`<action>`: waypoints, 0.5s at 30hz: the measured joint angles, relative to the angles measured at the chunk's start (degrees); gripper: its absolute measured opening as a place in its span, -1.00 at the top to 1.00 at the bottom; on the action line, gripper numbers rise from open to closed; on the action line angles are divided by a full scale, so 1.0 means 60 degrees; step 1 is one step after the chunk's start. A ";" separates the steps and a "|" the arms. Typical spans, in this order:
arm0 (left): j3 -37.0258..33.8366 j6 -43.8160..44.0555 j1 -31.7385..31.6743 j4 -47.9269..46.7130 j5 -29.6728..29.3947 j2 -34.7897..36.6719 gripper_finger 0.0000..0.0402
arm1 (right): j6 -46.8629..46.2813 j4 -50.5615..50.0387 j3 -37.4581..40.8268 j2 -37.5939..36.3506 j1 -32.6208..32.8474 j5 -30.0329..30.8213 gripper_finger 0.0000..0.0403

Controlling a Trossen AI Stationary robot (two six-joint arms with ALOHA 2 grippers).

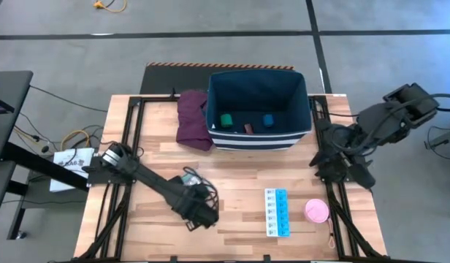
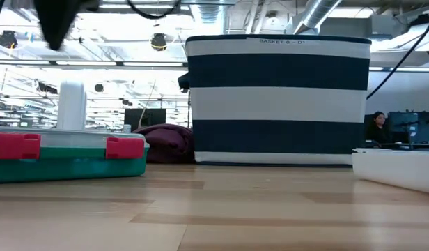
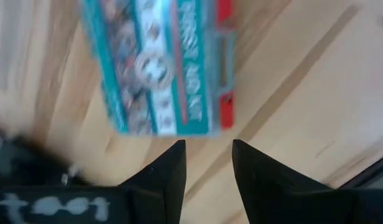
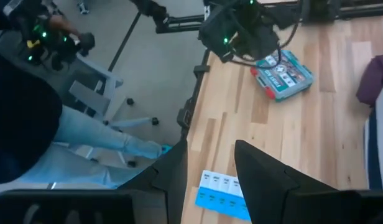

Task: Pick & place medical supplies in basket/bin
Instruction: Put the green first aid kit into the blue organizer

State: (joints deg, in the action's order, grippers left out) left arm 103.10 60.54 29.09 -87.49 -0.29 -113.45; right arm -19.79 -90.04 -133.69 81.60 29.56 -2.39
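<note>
From above, the left gripper (image 1: 198, 212) hovers over the green-red flat box (image 1: 190, 177) near the table's left front; its wrist view shows fingers (image 3: 170, 171) parted, empty, the box looking light, rigid, best pinched across its narrow sides.

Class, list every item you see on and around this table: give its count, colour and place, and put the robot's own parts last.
Bin: 1, navy with white stripes, far middle of the table.
Green block: 1, green, inside the bin.
Blue block: 1, blue, inside the bin.
Small dark red piece: 1, inside the bin, between the blocks.
Folded cloth: 1, maroon, beside the bin.
First aid box: 1, teal with red clasps, under the left arm.
Pill strip: 1, blue and white, near edge.
Round roll: 1, pink, beside the pill strip.
People: 2, one seated in the room behind, one beside the table.
Left gripper: open, above the box.
Right gripper: open, raised at the table's right side.
</note>
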 joint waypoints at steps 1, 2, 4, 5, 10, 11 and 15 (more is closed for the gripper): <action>-0.0023 -0.0397 -0.0123 0.0253 0.0000 0.0004 0.41 | -0.0034 0.0007 0.0000 -0.0004 0.0037 0.0028 0.38; -0.0033 -0.0798 -0.0245 0.0425 0.0003 0.0004 0.41 | -0.0037 0.0004 0.0000 0.0001 0.0075 0.0039 0.38; -0.0035 -0.1429 -0.0513 0.0562 0.0043 0.0004 0.41 | -0.0038 0.0004 0.0000 0.0025 0.0112 0.0040 0.38; -0.0035 -0.1593 -0.0655 0.0424 0.0058 0.0012 0.41 | -0.0037 0.0005 0.0000 0.0038 0.0134 0.0043 0.38; -0.0258 -0.2698 -0.1155 -0.0363 -0.0329 0.0995 0.41 | -0.0036 0.0004 0.0000 0.0040 0.0138 0.0018 0.38; -0.0435 -0.2725 -0.1253 -0.0297 -0.0311 0.1424 0.41 | -0.0036 0.0004 0.0000 0.0040 0.0138 0.0018 0.38; -0.1473 -0.1436 -0.1670 -0.0417 -0.1428 0.3243 0.41 | -0.0036 0.0004 0.0000 0.0040 0.0116 0.0147 0.38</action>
State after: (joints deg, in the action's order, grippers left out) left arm 94.26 51.93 19.07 -90.00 -8.86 -93.99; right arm -20.01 -90.02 -133.69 81.84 30.26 -1.51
